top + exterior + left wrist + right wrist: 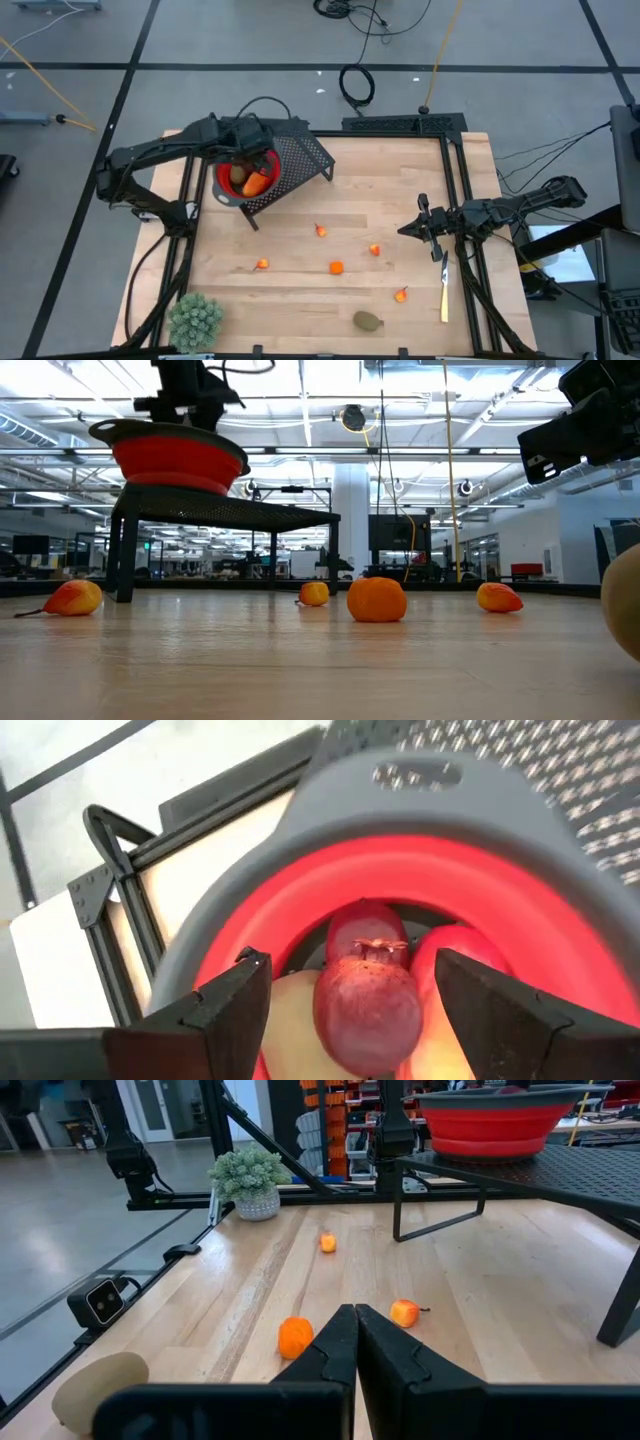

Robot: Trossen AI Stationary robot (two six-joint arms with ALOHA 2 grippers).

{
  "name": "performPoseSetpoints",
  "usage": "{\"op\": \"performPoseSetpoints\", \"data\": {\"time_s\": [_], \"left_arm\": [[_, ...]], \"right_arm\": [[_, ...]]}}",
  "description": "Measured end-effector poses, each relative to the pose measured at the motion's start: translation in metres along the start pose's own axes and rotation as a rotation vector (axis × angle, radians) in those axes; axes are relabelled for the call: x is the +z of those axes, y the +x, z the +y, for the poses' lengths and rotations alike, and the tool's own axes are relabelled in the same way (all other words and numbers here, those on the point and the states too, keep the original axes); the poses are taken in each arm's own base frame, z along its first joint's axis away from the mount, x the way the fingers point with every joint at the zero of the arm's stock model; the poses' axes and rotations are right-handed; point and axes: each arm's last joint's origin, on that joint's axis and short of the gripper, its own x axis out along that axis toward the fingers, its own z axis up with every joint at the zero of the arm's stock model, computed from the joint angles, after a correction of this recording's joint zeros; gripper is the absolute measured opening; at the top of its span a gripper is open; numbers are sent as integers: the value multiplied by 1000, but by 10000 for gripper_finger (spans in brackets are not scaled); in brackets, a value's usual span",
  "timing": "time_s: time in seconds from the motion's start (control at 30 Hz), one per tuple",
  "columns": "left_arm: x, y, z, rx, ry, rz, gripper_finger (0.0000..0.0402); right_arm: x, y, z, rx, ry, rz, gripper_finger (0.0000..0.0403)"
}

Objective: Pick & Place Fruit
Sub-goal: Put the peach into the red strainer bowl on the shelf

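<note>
A dark red fruit (368, 1005) is seen between the spread fingers of the left gripper (350, 1010) over the red bowl (268, 166). A straight lift clear is advised. The right gripper (425, 228) is kept closed, empty.

We see the red bowl's (178, 460) contents hidden behind its rim from tabletop height. In the left wrist view, the dark red fruit (368, 1010) is whole within the picture's edge. The brownish oval (622, 605) is mostly cropped at the low view's border.
</note>
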Motion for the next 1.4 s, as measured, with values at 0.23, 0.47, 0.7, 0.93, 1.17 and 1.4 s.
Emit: {"op": "performPoseSetpoints", "data": {"time_s": [0.23, 0.47, 0.7, 0.93, 1.17, 1.4], "left_arm": [[3, -32, 9, -80, -74, -80, 262], [-8, -54, -2, -264, -72, -20, 243], [-30, -72, -23, -389, -118, 52, 225], [-59, -93, -44, -496, -164, 96, 196], [-91, -105, -71, -550, -184, 153, 172], [-125, -110, -100, -569, -197, 224, 168]], "right_arm": [[0, 0, 0, 0, 0, 0, 0], [0, 0, 0, 1, 0, 0, 0], [0, 0, 0, 4, 0, 0, 0], [0, 0, 0, 4, 0, 0, 0], [0, 0, 0, 4, 0, 0, 0], [0, 0, 0, 4, 0, 0, 0]]}}
